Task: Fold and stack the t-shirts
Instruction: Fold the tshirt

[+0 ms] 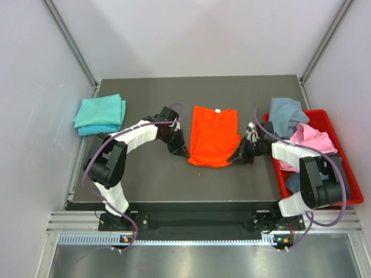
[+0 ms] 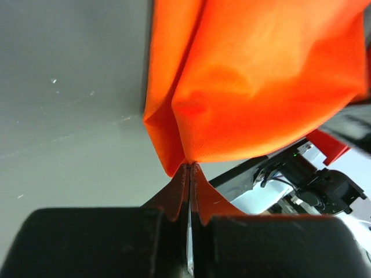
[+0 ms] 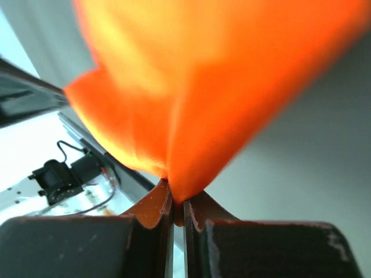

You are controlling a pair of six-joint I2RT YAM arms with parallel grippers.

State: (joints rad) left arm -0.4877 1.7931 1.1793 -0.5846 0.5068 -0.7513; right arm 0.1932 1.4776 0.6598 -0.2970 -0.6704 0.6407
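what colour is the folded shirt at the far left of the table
Teal. The folded shirt shows best in the top external view.

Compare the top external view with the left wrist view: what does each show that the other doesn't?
Only top external: the folded teal shirts at far left, the grey-blue shirt and pink shirt in the red bin, and the orange shirt whole, with its white neck label. Only left wrist: the left tool pinched shut on the shirt's corner, close up. Both: orange cloth and the dark table.
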